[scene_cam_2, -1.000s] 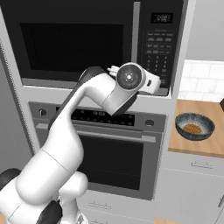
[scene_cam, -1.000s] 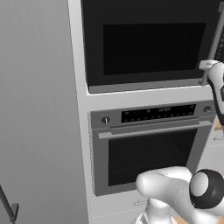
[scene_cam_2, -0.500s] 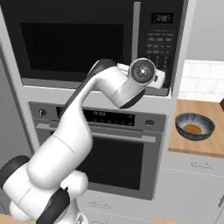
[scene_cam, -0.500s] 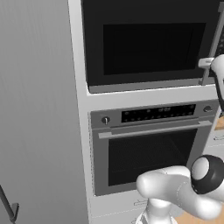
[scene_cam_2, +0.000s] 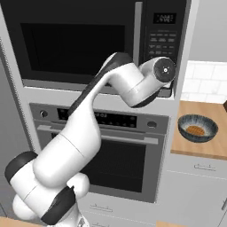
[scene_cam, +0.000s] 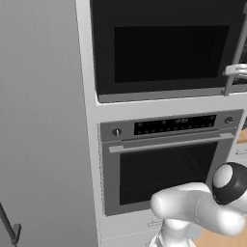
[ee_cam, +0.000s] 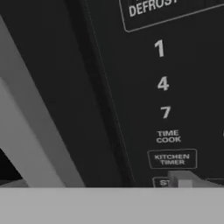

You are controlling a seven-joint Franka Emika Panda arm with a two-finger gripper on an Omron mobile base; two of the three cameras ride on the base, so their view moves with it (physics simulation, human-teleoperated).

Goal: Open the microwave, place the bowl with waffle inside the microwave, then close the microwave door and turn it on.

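Clearly needing a firm hooking pull on the stiff, rigid handle [scene_cam_2: 138,26] left of the button panel [scene_cam_2: 162,35], gripper [scene_cam: 236,71] gaping, grasping nothing.

1. One microwave [scene_cam_2: 88,44] — with one vertical bar handle [scene_cam_2: 138,37].
2. One oven [scene_cam_2: 106,150] — two knobs.
3. One bowl [scene_cam_2: 197,128] on one wooden counter [scene_cam_2: 208,148].
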